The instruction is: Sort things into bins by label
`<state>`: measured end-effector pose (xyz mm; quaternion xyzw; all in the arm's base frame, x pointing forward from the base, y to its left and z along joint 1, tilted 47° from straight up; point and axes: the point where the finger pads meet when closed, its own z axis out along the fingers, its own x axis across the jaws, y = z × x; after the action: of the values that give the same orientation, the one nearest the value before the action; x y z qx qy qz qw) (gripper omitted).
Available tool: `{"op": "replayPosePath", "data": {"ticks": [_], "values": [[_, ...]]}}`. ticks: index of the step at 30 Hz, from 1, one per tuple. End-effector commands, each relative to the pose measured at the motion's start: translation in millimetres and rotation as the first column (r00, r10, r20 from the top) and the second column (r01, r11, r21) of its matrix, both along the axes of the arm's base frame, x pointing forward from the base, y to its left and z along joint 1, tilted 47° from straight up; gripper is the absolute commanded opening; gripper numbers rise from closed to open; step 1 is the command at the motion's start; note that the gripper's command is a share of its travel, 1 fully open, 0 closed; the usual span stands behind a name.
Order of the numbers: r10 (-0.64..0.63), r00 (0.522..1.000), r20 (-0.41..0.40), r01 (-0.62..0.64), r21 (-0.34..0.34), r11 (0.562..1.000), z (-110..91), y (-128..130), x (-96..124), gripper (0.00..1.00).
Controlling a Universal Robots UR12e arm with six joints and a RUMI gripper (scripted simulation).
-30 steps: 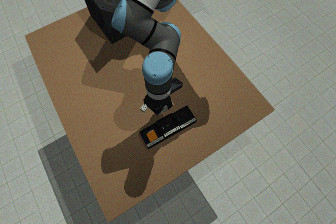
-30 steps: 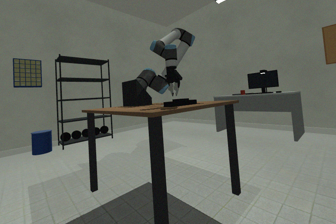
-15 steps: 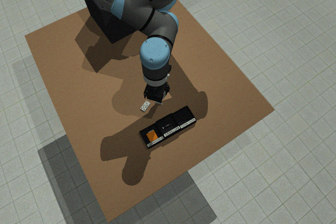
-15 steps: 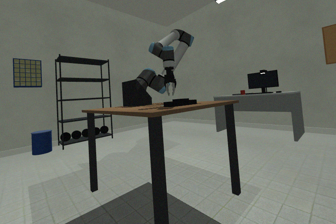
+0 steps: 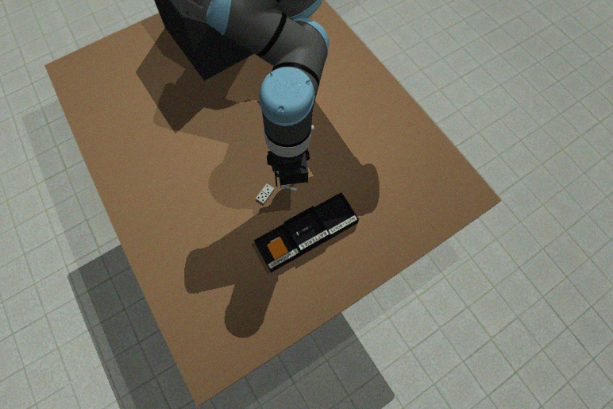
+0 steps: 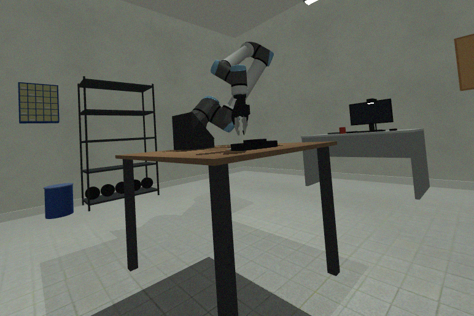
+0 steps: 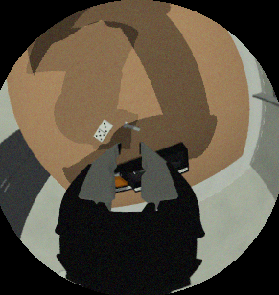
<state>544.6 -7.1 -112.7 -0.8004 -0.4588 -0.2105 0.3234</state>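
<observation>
My gripper (image 6: 240,133) (image 7: 129,143) is empty and partly open, with a gap between its jaws, above the table near the bins. In the top view its fingertips are hidden. A small grey bolt-like piece (image 5: 288,188) (image 7: 131,126) lies on the table just beyond the jaws. A white domino (image 5: 264,194) (image 7: 104,130) lies beside it. Three joined black bins stand upright: STATIONERY (image 5: 283,259) holds an orange block (image 5: 277,248) (image 7: 120,182), BATTERIES (image 5: 313,240) holds a small dark cylinder (image 5: 305,230), and NUTS+BOLTS (image 5: 342,225) (image 7: 183,170) shows nothing inside.
The brown table (image 5: 409,163) (image 6: 177,158) carries the arm's black base (image 5: 189,25) (image 6: 190,132) at the back. The arm's shadows darken the area around the bins. A shelf rack (image 6: 116,112) and a desk (image 6: 363,144) stand away from the table.
</observation>
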Motion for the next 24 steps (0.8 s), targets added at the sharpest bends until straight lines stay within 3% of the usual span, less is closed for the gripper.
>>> {"op": "replayPosePath", "data": {"ticks": [1,8,10,11,17,24], "values": [[0.109,0.988,0.113,-0.109,-0.009,0.994,0.2,-0.7,0.3,0.18],[0.255,0.931,0.260,-0.252,-0.049,0.967,0.2,-0.7,0.3,0.18],[0.255,0.931,0.260,-0.252,-0.049,0.967,0.2,-0.7,0.3,0.18],[0.313,0.896,0.316,-0.307,-0.071,0.949,0.2,-0.7,0.3,0.18],[0.417,0.807,0.417,-0.406,-0.121,0.906,0.2,-0.7,0.2,0.18],[0.532,0.663,0.527,-0.513,-0.197,0.835,0.2,-0.7,0.2,0.18]]}}
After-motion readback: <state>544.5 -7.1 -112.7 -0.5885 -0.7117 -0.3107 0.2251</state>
